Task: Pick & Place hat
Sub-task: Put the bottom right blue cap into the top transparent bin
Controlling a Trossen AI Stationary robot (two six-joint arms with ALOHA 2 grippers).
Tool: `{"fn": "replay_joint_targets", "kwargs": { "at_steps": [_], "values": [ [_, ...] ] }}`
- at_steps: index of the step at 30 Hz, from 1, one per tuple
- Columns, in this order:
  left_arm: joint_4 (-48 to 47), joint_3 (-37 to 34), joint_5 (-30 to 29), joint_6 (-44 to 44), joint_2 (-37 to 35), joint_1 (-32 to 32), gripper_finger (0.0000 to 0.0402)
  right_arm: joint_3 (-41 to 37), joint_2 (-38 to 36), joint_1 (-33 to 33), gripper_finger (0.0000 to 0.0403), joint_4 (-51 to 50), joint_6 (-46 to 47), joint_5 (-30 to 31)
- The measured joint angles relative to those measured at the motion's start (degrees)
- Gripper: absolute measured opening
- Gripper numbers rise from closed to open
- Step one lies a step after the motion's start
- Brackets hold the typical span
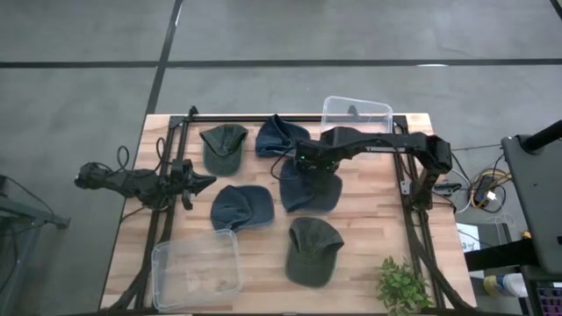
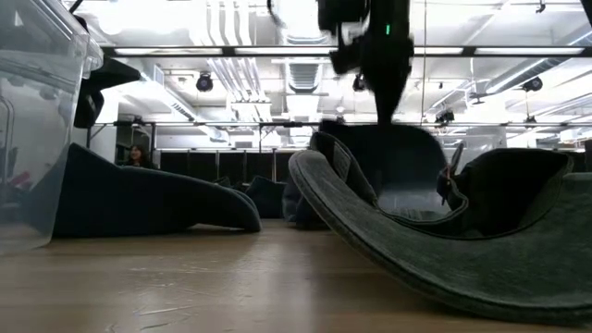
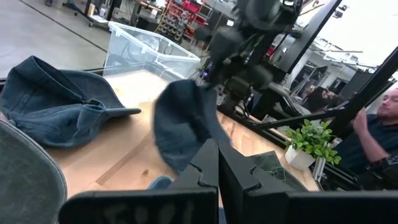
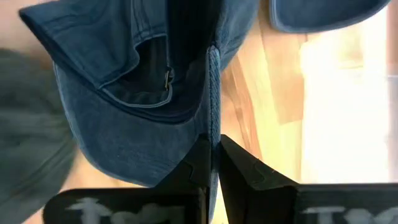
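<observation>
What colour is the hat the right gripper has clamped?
Blue denim hat, clearest in the right wrist view.

A small potted plant point(image 1: 402, 286) stands at the near right corner of the wooden counter point(image 1: 369, 230). Beyond the counter a person point(image 3: 373, 134) stands at the right side, one hand raised. A cart point(image 1: 536, 197) with cables point(image 1: 486, 187) sits just beside the counter's right edge.

Caps point(image 1: 314, 250) crowd table point(image 1: 369, 237) centre; bins point(image 1: 197, 269) flank corners.

Bright ceiling glare, blurred wrist views
</observation>
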Motion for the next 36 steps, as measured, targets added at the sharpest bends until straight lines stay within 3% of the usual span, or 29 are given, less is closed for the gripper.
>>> {"fn": "replay_joint_targets", "kwargs": {
  "at_steps": [8,19,23,28,36],
  "values": [
    [1.30,0.00,0.00,0.42,-0.02,0.00,0.0000,15.54,-3.68,2.71,0.0011,-8.46,-0.54,-3.09],
    [1.29,0.00,0.01,0.35,0.00,0.01,0.0000,22.40,-15.30,-0.59,0.0011,-6.81,1.56,-27.73],
    [1.29,0.00,0.01,0.28,0.00,0.00,0.0000,21.85,-19.56,-1.62,0.0011,-3.35,4.86,-37.81],
    [1.29,0.00,0.01,0.24,0.00,0.01,0.0000,21.01,-23.48,-1.72,0.0011,3.97,7.45,-46.19],
    [1.27,0.00,0.01,0.03,0.00,0.01,0.0000,20.30,-26.71,-1.70,0.0011,24.41,4.32,-59.29]
  ]
}}
